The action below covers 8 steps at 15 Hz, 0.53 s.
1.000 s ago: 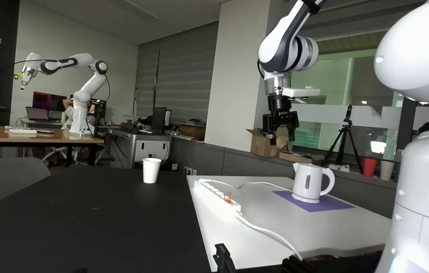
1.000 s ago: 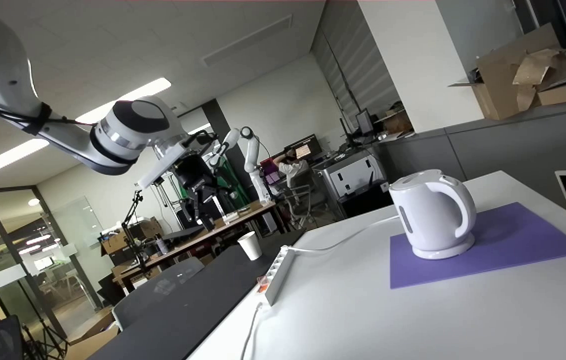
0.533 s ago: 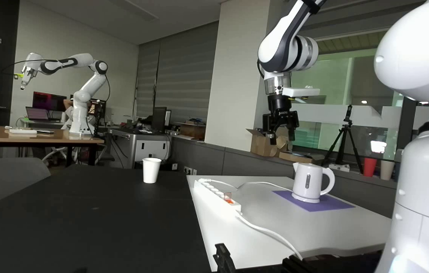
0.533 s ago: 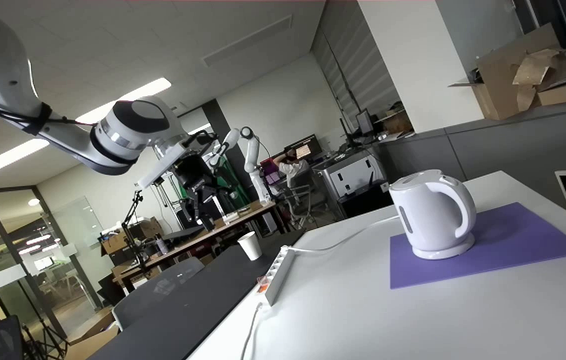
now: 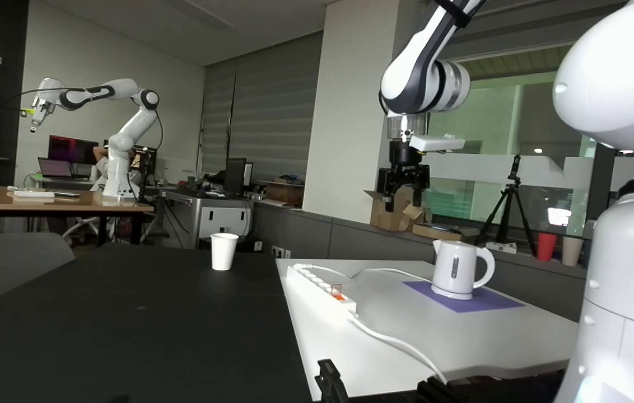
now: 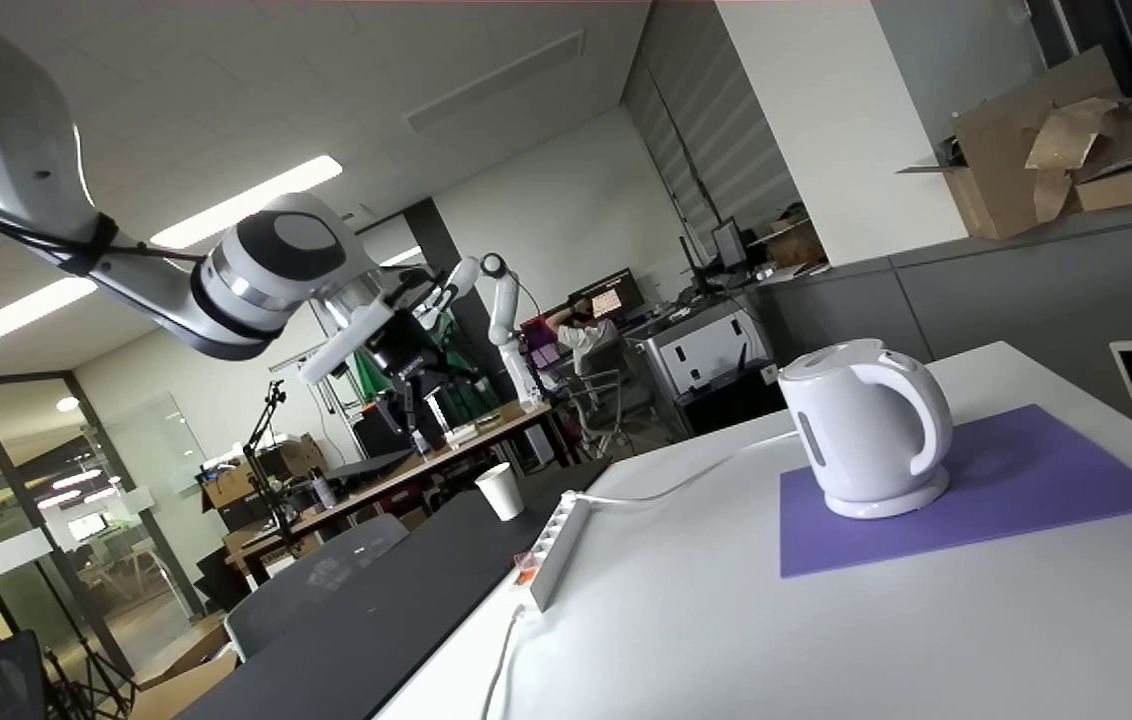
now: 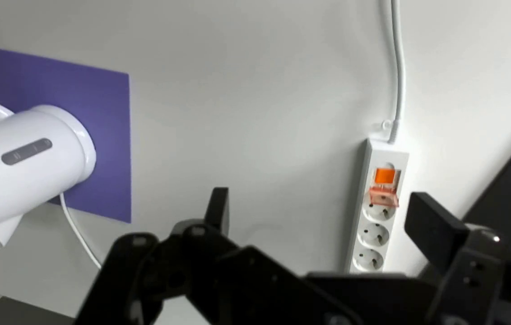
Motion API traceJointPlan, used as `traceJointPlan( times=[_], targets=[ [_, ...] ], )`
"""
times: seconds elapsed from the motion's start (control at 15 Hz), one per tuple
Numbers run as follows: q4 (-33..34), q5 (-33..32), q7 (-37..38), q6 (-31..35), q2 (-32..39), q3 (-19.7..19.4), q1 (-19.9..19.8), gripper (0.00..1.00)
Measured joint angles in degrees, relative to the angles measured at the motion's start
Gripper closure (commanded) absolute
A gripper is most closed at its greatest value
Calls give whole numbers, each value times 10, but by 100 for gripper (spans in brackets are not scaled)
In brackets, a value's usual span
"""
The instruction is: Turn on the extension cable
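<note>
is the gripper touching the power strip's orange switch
No, in an exterior view the open gripper hangs in the air, well above the orange switch on the power strip.

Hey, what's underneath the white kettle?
A purple mat; the kettle stands on it. The patch directly beneath the kettle is covered, so I can't see it.

The extension cable (image 7: 376, 222) is white, its switch (image 7: 385, 175) orange, its clear flap (image 7: 383, 197) tinted red. The gripper (image 5: 404, 201) is black, the mat (image 6: 1036, 475) plain purple. A grey strip (image 7: 26, 151) marks the white kettle (image 7: 34, 176). The cup (image 5: 223, 252) is white; a tumbler (image 5: 545, 247), far off, looks red.
</note>
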Motion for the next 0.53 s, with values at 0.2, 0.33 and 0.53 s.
traceJointPlan(
  times=[0.2,0.33,0.53],
  targets=[
    [5,9,5,78,44,-3,-1,49],
    [16,17,5,110,82,-4,0,62],
    [41,27,5,145,143,-3,5,81]
  ],
)
